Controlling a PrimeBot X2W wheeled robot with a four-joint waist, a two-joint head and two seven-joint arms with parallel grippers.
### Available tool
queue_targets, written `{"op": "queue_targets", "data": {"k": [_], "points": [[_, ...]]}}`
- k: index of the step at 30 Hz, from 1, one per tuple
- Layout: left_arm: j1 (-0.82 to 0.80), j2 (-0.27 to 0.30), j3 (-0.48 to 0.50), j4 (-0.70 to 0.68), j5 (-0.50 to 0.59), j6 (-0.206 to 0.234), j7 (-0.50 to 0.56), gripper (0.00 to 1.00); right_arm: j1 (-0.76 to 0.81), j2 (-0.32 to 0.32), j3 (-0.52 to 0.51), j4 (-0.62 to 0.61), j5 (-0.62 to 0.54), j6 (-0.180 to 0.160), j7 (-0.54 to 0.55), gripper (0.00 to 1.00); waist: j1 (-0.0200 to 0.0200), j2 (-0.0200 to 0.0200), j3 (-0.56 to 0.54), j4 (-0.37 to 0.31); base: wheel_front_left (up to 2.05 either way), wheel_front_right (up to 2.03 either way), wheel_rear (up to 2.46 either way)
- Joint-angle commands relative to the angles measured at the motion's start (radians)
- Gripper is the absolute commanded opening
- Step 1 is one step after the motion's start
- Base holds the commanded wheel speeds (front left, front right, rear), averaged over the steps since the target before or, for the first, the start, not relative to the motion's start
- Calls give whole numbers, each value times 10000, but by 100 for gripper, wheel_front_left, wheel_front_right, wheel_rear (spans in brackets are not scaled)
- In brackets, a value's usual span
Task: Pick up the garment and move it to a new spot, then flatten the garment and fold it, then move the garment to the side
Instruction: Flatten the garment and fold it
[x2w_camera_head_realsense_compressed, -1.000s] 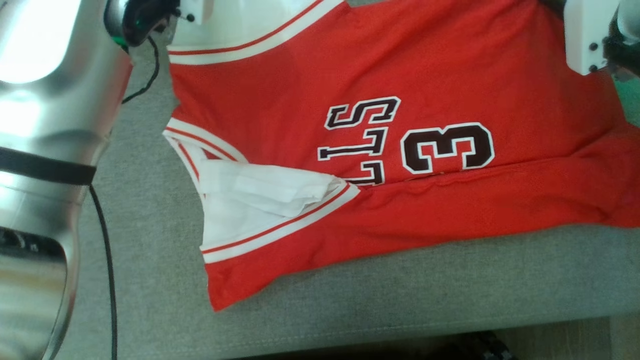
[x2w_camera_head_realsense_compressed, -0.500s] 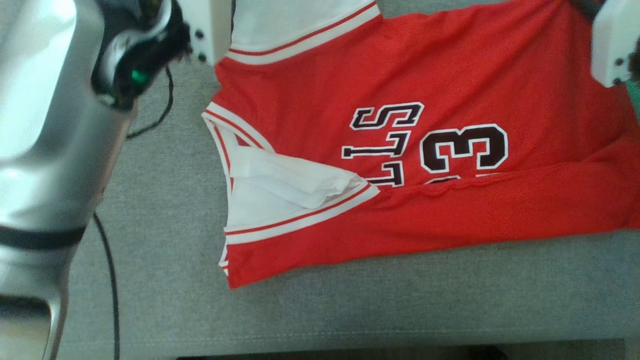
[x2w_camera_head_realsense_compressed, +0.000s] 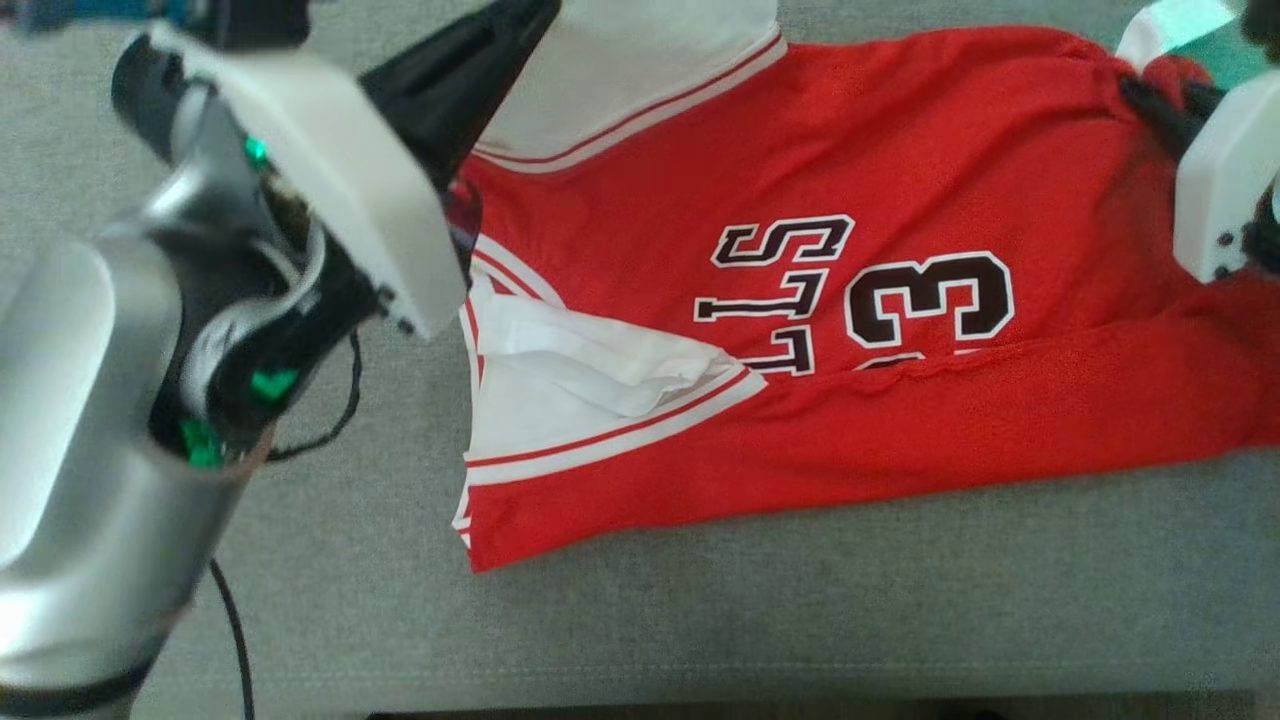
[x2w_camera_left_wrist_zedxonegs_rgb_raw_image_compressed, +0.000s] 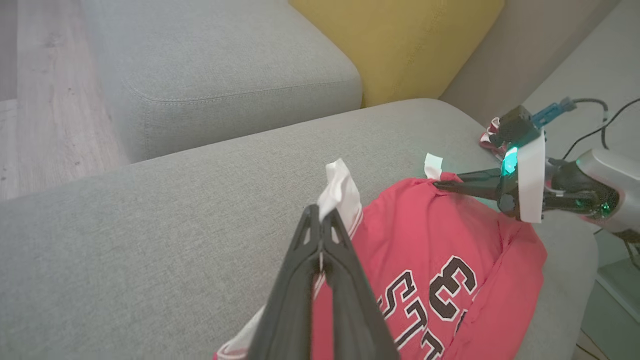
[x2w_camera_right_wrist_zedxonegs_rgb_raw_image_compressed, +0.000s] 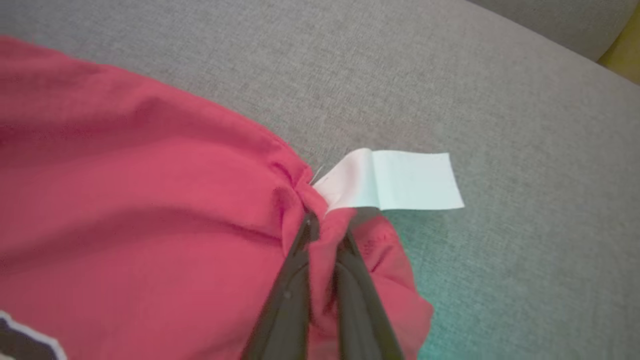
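**A:** Where is the jersey (x2w_camera_head_realsense_compressed: 800, 180)?

**B:** It is spread on the grey sofa seat (x2w_camera_head_realsense_compressed: 800, 620), red with its front up. From the head camera the "3" (x2w_camera_head_realsense_compressed: 928, 298) and the letters lie sideways. The near long edge is folded over onto the front and covers part of the lettering.

**A:** And the left tool (x2w_camera_left_wrist_zedxonegs_rgb_raw_image_compressed: 320, 215)?

**B:** Its own wrist camera shows the two dark fingers pressed together on the white-trimmed shoulder edge. A bit of white fabric sticks up past the tips. From the head, one dark finger reaches into the white part at the top left, and the pinch itself is hidden.

**A:** The right tool (x2w_camera_right_wrist_zedxonegs_rgb_raw_image_compressed: 324, 222)?

**B:** It is clamped on a bunched red corner at the jersey's far right end. Its camera shows the cloth puckered between the fingers. A white tag (x2w_camera_right_wrist_zedxonegs_rgb_raw_image_compressed: 400, 180) sticks out from the corner just past the tips. In the head view that corner is blurred and partly behind the arm's white housing.

**A:** What else do the wrist views add?

**B:** The left one looks across the seat to a yellow cushion (x2w_camera_left_wrist_zedxonegs_rgb_raw_image_compressed: 400, 45) at the back and a wood floor (x2w_camera_left_wrist_zedxonegs_rgb_raw_image_compressed: 45, 100) beside the sofa. It also shows the right arm from the side, with a green light (x2w_camera_left_wrist_zedxonegs_rgb_raw_image_compressed: 509, 161) glowing on it.
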Motion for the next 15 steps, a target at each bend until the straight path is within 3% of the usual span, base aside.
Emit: {"op": "queue_targets", "data": {"k": [1, 15], "points": [[-97, 494, 590, -574, -11, 76, -86, 0, 230, -291, -159, -384, -117, -7, -133, 0, 0, -1, -19, -3, 0, 0, 0], [1281, 835, 1074, -2168, -243, 569, -401, 0, 551, -362, -318, -496, -971, -7, -1305, 0, 0, -1, -257, 122, 0, 0, 0]]}}
